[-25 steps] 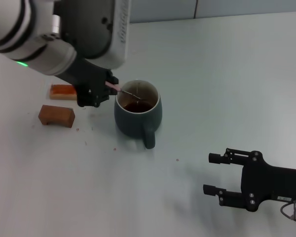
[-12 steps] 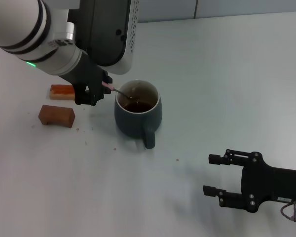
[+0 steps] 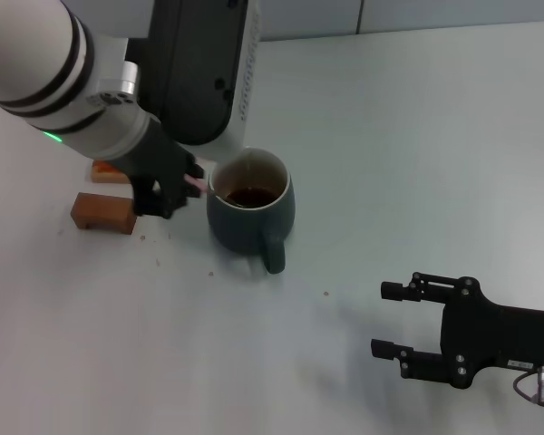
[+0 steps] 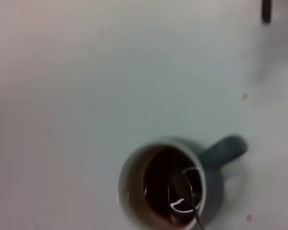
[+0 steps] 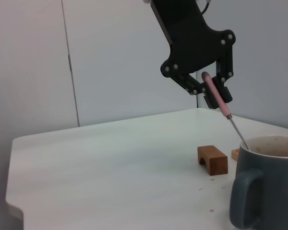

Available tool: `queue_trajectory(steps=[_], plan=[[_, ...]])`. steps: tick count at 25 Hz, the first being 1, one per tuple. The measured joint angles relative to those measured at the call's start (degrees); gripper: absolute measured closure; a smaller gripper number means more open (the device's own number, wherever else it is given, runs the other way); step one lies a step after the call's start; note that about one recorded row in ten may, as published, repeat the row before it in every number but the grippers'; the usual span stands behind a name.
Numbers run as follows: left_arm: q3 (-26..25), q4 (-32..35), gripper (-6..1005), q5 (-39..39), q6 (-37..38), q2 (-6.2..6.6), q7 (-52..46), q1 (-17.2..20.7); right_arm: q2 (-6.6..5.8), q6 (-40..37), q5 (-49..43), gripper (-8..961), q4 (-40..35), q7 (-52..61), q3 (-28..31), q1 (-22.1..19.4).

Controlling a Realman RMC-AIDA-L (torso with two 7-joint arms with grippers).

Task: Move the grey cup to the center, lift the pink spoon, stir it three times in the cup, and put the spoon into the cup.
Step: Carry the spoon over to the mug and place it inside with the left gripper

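Surface: pale white table (image 3: pixel 417 136); a light wall panel rises behind its far edge in the right wrist view.
Landmark: the grey cup (image 3: pixel 251 213), upright on the table, near the middle of the head view.
Cup handle: loop handle points toward the robot, slightly to its right; dark liquid inside, brown-stained inner wall.
Pink spoon (image 5: pixel 216 94): long axis slanted, pink handle end high and to the robot's left of the cup, metal shank running down over the rim.
Spoon bowl: inside the cup, dipped in the liquid, seen in the left wrist view (image 4: pixel 181 184).
Left gripper (image 3: pixel 177 186): just beside the cup on the robot's left, fingers clamped on the pink handle near its upper end; from the right wrist view (image 5: pixel 212 86) it hangs above and beyond the cup.
Right gripper (image 3: pixel 392 319): well apart from the cup, nearer the robot and to its right, low over the table, fingers spread apart with nothing between them.
Near block (image 3: pixel 102 212): orange-brown, on the table to the robot's left of the cup and of the left gripper.
Far block (image 3: pixel 107 172): orange-brown, farther from the robot than the near block, partly hidden under the left arm.
Crumbs: a few small specks on the table around the cup's near side.
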Motion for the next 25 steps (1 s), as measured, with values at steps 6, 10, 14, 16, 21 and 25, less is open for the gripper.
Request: queue_trajectory(steps=[6, 10, 14, 16, 21, 25], plan=[[1.4, -0.6, 869, -3.3, -4.5, 0.0, 0.3, 0.3, 0.02, 0.0, 0.0, 261, 0.1, 0.0, 0.0, -0.1], [2.6, -3.1, 869, -2.8, -7.7, 0.0, 0.2, 0.0, 0.04, 0.0, 0.0, 261, 0.1, 0.0, 0.0, -0.1], [2.5, -4.7, 869, -1.8, -8.4, -0.01, -0.1, -0.5, 0.12, 0.0, 0.0, 261, 0.2, 0.0, 0.0, 0.1], [2.4, -4.8, 869, -1.6, -8.4, -0.01, -0.1, -0.5, 0.12, -0.1, 0.0, 261, 0.2, 0.0, 0.0, 0.2], [0.8, -4.0, 869, -0.1, -6.4, 0.0, -0.4, -0.5, 0.11, -0.1, 0.0, 261, 0.3, 0.1, 0.0, 0.2], [0.5, -3.2, 869, -0.5, -4.7, 0.0, -0.5, -0.5, 0.11, -0.1, 0.0, 260, 0.3, 0.1, 0.0, 0.2]])
